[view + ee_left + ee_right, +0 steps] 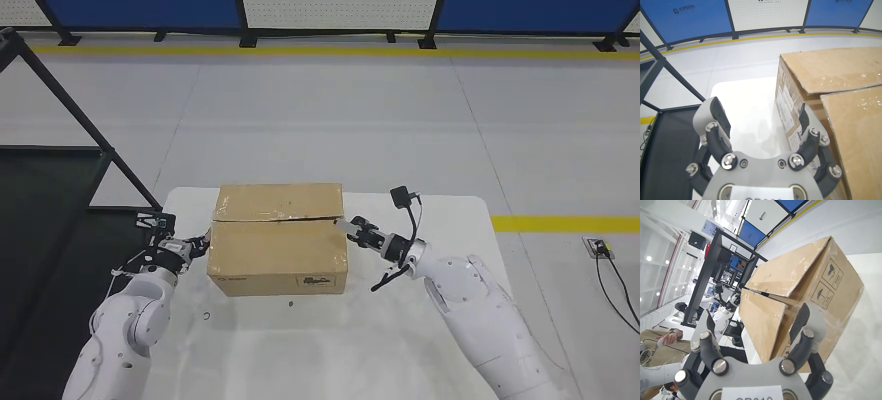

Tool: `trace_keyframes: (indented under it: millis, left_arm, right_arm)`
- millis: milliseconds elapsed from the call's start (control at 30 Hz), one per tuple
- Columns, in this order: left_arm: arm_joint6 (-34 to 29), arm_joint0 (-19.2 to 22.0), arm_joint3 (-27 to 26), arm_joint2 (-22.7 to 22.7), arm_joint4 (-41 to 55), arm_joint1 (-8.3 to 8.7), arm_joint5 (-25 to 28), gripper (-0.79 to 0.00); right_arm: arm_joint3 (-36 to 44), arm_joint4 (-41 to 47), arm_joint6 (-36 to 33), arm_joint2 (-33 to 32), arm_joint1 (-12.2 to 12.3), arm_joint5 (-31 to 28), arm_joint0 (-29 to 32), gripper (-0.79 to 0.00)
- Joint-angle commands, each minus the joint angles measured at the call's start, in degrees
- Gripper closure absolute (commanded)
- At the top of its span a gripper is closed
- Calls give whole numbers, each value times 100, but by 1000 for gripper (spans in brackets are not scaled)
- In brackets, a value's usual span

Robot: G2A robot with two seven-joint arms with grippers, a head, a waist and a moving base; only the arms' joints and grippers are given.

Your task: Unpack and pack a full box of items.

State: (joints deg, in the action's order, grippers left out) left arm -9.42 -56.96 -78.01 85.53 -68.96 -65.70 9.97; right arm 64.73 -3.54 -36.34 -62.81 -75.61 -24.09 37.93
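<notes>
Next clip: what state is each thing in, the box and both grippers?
box: flaps folded down, middle seam slightly gaping.
left gripper: jaws open, holding nothing, beside one end of the box.
right gripper: jaws open, holding nothing, at the box's other end.

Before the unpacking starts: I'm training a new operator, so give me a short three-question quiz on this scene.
1. True or false: the top flaps of the cardboard box stand wide open.
2. The left gripper is: A) shut on a flap; B) open beside one end of the box; C) inside the box.
3. Fill in: the right gripper is open at the box's other end, and the box stands on a white ____.
Key: 1 false, the flaps are folded down; 2 B; 3 table.
</notes>
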Motion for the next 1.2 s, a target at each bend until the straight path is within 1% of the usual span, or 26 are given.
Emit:
trace_keyframes:
  millis: [0,233,500,667,967,1067,1167]
  left_arm:
    - [8,-9,-8,-17,-10,-2,-5,-785]
    - [83,-145,-165,13,65,-3,-28,-785]
    - [104,-476,-511,210,172,22,-33,-785]
    - [39,-701,-791,365,332,40,24,-785]
    - [-12,-1017,-1222,626,531,73,133,-785]
    - [5,-1129,-1351,686,594,80,192,-785]
    - [52,-1241,-1452,727,619,86,263,-785]
  right_arm:
    - [-22,18,-98,22,-1,-57,-9,-785]
    - [16,97,-272,11,16,-224,60,-785]
    - [272,303,-566,-162,91,-370,293,-785]
    - [565,390,-623,-309,148,-424,492,-785]
    - [862,868,-1160,-410,216,-605,643,-785]
    - [927,721,-1132,-402,231,-575,661,-785]
    - [1009,451,-940,-394,243,-614,703,-785]
